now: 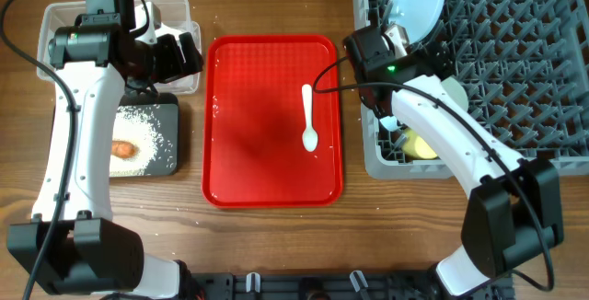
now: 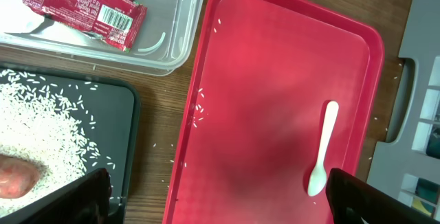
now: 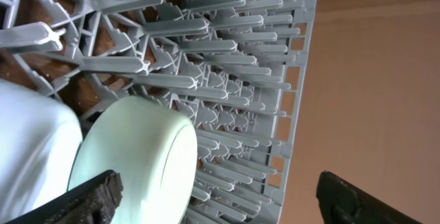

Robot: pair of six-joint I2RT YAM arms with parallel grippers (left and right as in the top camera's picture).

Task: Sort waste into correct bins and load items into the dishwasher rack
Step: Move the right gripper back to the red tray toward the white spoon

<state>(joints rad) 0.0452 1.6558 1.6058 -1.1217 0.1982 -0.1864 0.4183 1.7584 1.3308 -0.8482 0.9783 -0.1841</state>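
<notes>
At the nine o'clock edge of the dishwasher rack (image 1: 515, 70), the right gripper (image 3: 218, 195) hung wide open and empty over a mint bowl (image 3: 137, 162) standing among pegs (image 3: 172, 26). A finger might clip its rim on lifting, toppling it. Toward nine o'clock, open room lay over the red tray (image 1: 248, 153) and white spoon (image 1: 309, 116). The left gripper (image 2: 214, 198) gaped empty.

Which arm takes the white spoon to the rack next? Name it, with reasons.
Probably right. The white spoon lies on the red tray's right side, nearest the dishwasher rack, where the right pincer hangs open. The left pincer, also open, sits farther off by the clear tub.
</notes>
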